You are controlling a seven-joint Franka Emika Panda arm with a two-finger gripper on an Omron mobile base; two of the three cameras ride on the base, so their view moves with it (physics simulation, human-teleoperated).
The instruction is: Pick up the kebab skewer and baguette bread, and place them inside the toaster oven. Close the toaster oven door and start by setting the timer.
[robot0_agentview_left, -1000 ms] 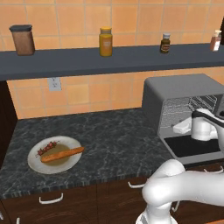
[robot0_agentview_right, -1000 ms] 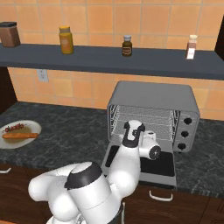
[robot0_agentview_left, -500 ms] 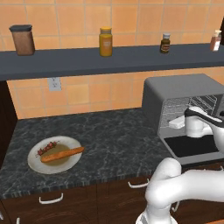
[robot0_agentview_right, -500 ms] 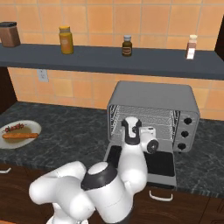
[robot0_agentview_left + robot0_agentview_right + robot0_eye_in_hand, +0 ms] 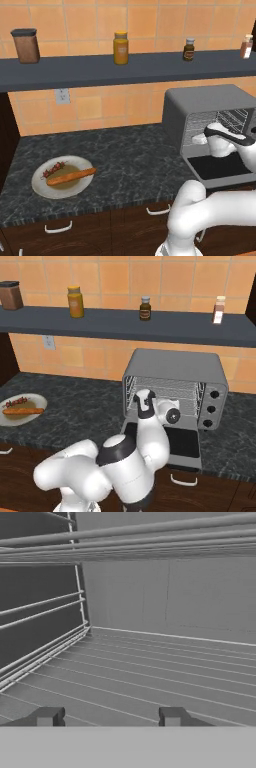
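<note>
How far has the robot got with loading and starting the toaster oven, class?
Done: the toaster oven door lies open. In hand: the gripper points into the toaster oven over its rack, holding nothing. Left: kebab skewer and baguette bread sit on the plate; loading, closing and timer remain.

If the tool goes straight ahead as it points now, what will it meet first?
Probably the wire rack inside the toaster oven, or its back wall beyond it. The tool holds nothing, and depth is hard to judge.
</note>
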